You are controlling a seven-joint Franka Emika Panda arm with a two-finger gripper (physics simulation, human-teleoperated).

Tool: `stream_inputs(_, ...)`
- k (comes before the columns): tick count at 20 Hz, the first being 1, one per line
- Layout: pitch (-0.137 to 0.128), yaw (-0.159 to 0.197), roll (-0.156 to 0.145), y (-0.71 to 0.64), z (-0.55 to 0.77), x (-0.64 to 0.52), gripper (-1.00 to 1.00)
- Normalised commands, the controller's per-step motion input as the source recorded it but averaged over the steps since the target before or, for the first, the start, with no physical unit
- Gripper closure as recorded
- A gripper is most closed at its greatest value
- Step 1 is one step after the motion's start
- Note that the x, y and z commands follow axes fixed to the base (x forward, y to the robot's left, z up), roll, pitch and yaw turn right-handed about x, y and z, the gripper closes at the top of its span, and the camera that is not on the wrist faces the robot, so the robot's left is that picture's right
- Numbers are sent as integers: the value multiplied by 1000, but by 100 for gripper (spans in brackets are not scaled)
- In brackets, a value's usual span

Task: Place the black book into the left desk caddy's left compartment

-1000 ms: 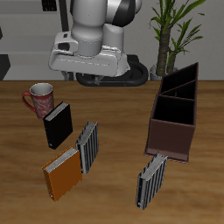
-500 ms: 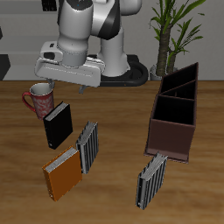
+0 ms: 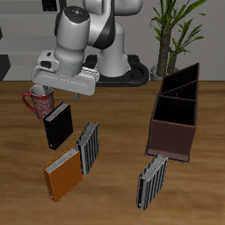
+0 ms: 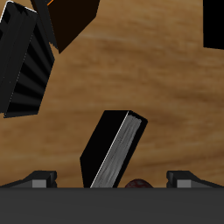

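Wrist view puts the black book (image 4: 114, 149) standing on edge on the table (image 4: 166, 87), under our end effector (image 4: 112, 179), whose fingers look spread and empty. It stands beside the mug (image 3: 39, 98), well apart from the left desk caddy (image 3: 178, 112). We judge it light, stiff and slick-covered, best pinched across its thin top edge. We count one black book, one orange book (image 3: 64, 175), two grey-striped books (image 3: 88, 146), one mug, one caddy.

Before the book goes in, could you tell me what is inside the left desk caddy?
The left desk caddy shows dark inner dividers and nothing visibly stored in its compartments. The bottoms are shadowed and partly hidden by its walls, so something flat there cannot be excluded.
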Motion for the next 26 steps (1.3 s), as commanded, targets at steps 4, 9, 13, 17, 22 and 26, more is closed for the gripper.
stream_inputs(4, 33, -9, -55, -170, -363, 81, -100)
stream_inputs(9, 49, -24, -40, -71, -374, 73, -100)
stream_inputs(13, 49, -20, -16, -107, -430, 75, -100)
stream_inputs(17, 51, -13, -24, -53, -341, 82, -100)
stream_inputs(22, 17, -19, 9, 33, -135, 57, 100)
stream_inputs(26, -11, -16, 6, 73, 135, 25, 100)
